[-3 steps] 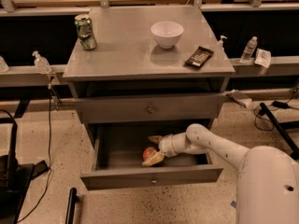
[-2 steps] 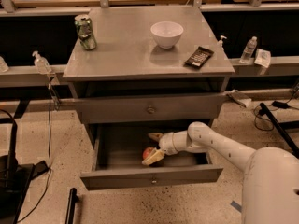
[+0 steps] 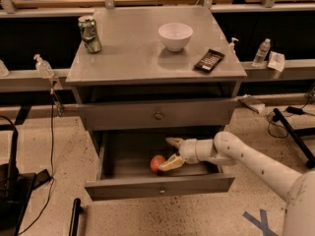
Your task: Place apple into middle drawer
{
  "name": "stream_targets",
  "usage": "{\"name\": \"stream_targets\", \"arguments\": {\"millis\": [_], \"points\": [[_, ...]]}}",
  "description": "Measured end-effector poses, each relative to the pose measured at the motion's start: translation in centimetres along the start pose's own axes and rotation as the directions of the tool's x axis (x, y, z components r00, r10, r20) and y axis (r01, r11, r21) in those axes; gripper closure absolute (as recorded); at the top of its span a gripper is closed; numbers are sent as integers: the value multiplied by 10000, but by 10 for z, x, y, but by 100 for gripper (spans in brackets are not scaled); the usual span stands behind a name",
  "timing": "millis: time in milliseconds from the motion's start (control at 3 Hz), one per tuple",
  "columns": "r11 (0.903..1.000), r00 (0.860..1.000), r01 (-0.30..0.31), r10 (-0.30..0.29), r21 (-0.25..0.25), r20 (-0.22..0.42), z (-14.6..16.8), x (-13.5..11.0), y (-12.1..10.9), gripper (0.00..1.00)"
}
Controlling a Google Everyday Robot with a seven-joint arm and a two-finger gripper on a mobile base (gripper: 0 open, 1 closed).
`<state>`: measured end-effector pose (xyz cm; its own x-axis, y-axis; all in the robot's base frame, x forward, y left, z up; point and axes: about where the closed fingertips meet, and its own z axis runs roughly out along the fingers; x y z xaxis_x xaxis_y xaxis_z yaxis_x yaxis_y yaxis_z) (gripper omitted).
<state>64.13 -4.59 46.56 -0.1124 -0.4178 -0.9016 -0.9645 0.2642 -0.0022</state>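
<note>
Cream gripper [image 3: 172, 152] inside the grey drawer [image 3: 128, 187]; red-orange apple [image 3: 156, 163] just left of it; white bowl [image 3: 175, 35] above.

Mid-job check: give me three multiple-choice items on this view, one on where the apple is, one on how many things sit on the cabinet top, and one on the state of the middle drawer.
1. Where is the apple?
A. on the cabinet top
B. inside the middle drawer
C. on the floor

2. How many things sit on the cabinet top?
A. one
B. three
C. five

3. What state is the middle drawer in?
A. pulled open
B. shut
C. taken out of the cabinet

Answers:
1 B: the apple lies on the drawer's floor, beside the open gripper, which reaches in from the right.
2 B: a can, a bowl and a flat dark object.
3 A: its front stands out ahead of the upper drawer and its inside shows.
</note>
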Motion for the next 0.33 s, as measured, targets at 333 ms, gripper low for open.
{"name": "stream_targets", "arguments": {"millis": [333], "points": [[9997,10000,-12,9,259,97,-22,-13,3,16]]}}
